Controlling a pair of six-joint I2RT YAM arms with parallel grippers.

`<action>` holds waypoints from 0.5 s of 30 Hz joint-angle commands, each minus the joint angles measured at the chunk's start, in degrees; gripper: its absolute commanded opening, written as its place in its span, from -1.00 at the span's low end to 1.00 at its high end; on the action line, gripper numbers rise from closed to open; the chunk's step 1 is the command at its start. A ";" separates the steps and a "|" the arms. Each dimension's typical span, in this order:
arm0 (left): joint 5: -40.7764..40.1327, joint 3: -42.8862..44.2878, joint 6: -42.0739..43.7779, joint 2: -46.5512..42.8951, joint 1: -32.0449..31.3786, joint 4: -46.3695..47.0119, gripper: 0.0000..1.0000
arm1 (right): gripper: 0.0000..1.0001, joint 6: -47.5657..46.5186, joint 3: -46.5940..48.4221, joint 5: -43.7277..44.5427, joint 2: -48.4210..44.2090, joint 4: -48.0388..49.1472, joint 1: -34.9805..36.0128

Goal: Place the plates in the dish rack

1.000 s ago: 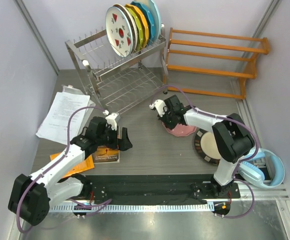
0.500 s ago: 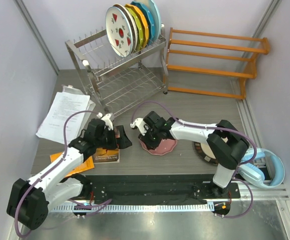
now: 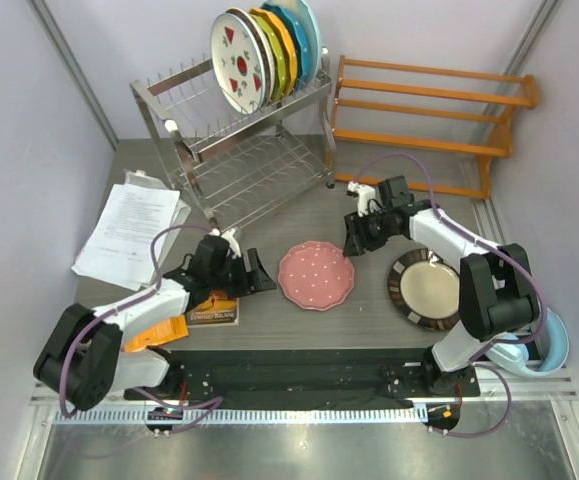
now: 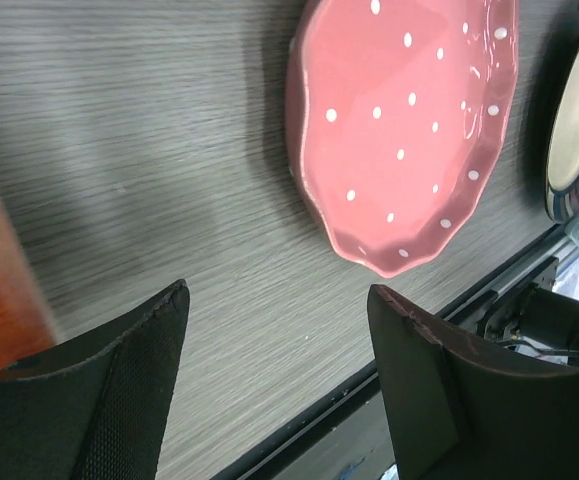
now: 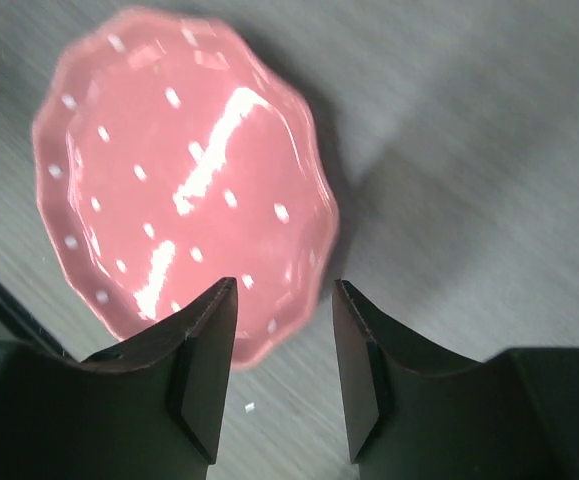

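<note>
The pink polka-dotted plate [image 3: 315, 275] lies flat mid-table, and shows too as the pink plate [image 4: 409, 130] [image 5: 179, 170] in both wrist views. A dark brown-rimmed plate [image 3: 429, 288] with a beige centre lies to its right. The watermelon plate [image 3: 237, 62] stands upright with several others in the top tier of the steel dish rack [image 3: 184, 130]. My left gripper [image 3: 256, 272] [image 4: 277, 292] sits open just left of the pink plate, with only bare table between its fingers. My right gripper [image 3: 353, 238] [image 5: 284, 287] hovers open off the pink plate's far right edge, holding nothing.
An orange wooden shelf [image 3: 429, 120] stands right of the rack. Papers [image 3: 129, 230] and a book [image 3: 209, 310] lie at the left under my left arm. Blue headphones [image 3: 544, 345] rest at the front right, and the table's black front rail [image 3: 299, 365] runs close to the pink plate.
My right gripper slid the pink plate left to mid-table, let it go and drew back to the right. My left gripper moved right toward the plate, its jaws narrowing somewhat.
</note>
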 commanded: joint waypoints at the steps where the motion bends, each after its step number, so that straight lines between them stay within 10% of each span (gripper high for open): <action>1: 0.07 0.54 -3.08 3.45 -2.80 8.62 0.45 | -0.01 -3.25 -4.65 -8.28 -0.74 -3.37 -3.61; 15: -7.15 4.67 -7.82 17.60 -5.09 12.93 0.34 | 0.05 -10.37 0.71 -15.66 12.01 -6.88 -6.68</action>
